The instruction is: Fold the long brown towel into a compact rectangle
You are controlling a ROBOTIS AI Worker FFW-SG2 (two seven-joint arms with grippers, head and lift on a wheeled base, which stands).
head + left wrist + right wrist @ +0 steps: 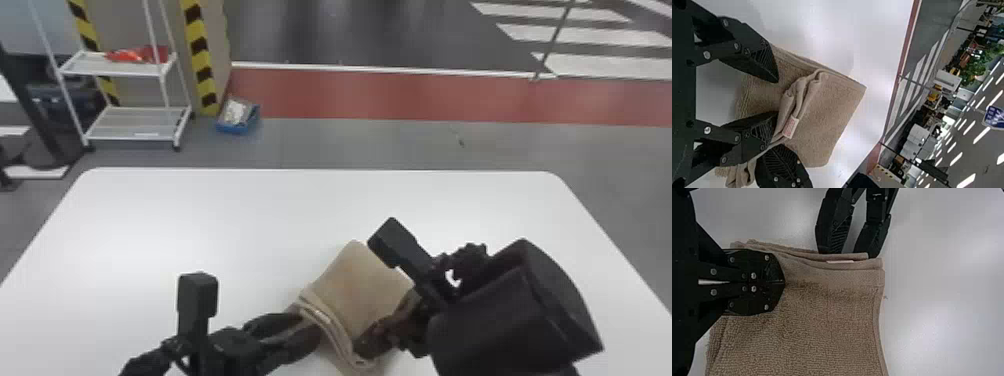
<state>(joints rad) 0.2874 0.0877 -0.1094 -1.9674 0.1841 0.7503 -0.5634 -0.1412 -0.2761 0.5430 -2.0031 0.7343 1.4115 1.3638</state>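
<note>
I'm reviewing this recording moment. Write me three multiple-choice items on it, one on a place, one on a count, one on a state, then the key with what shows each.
1. Where is the blue box?
A) On the floor beyond the table
B) On the table
C) On a shelf

2. How many end effectors are at the towel?
A) None
B) One
C) Two

3. How do the left end effector's fingers stand?
A) Pressed together
B) Apart
C) Crossed

Key:
1: A, the head view shows it on the floor past the table's far edge.
2: C, the head view shows the left one and the right end effector both at the towel.
3: B, the left wrist view shows a gap between them.
</note>
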